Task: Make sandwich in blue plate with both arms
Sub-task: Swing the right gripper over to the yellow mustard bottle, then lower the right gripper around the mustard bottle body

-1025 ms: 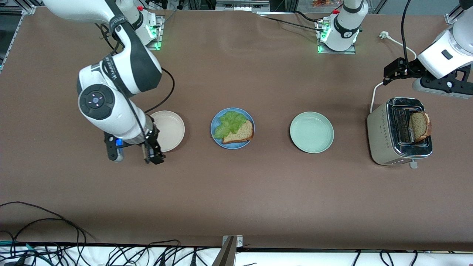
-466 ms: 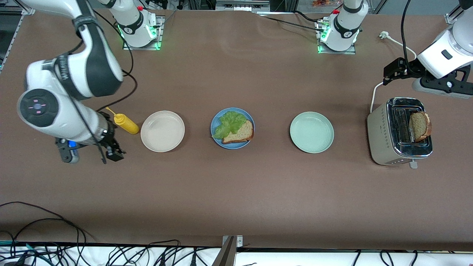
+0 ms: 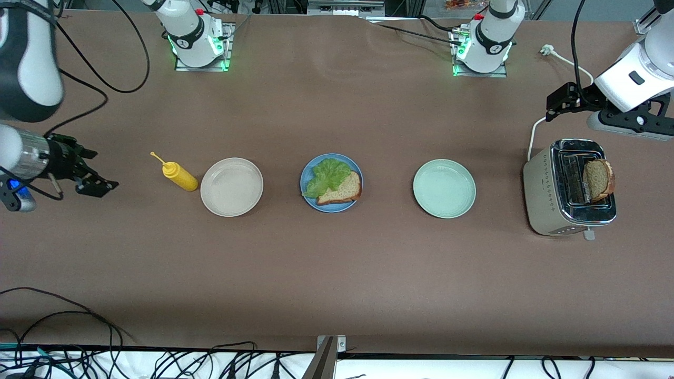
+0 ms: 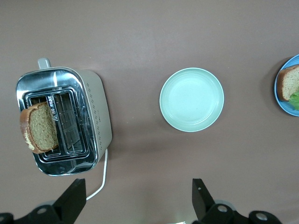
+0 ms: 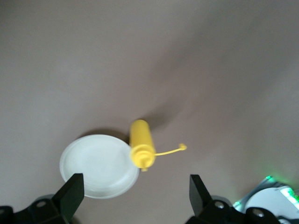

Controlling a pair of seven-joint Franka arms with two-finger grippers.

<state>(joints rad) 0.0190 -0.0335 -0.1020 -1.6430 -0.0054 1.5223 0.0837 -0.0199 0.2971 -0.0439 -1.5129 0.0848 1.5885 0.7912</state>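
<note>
While the sandwich (image 3: pixel 333 181) is only half built, it sits on the blue plate (image 3: pixel 314 202) mid-table: one toast slice w/ a lettuce leaf (image 3: pixel 326 175) lying on it, no top slice yet. Judging by that, roughly half done; what's left is fetching the 2nd slice (image 3: pixel 598 179) and laying it over the lettuce.

That 2nd slice stands up out of the toaster (image 3: pixel 547 210) at the left arm's end of the table, leaning at the slot nearer the table's end; the wrist view shows it (image 4: pixel 39 127) tilted, prob. loose in the slot, though how deep it sits is hard to tell.

Between toaster and blue plate lies an empty green plate (image 3: pixel 444 188). Toward the right arm's end: a white plate (image 3: pixel 231 187), also empty, then a yellow squeeze bottle (image 3: pixel 179 176) standing upright just beside it, not touching as far as I can see.

Left gripper (image 3: pixel 558 102) hangs up in the air by the toaster, over the cord (image 3: pixel 534 134), jaws wide apart, holding nothing. Right gripper (image 3: pixel 95 184) is out over bare table at the right arm's end, well apart from the bottle, fingers spread wide, empty too.

Next move, I'd judge, falls to the left arm: drop onto the toast, pinch it by the flat faces, lift straight up.
</note>
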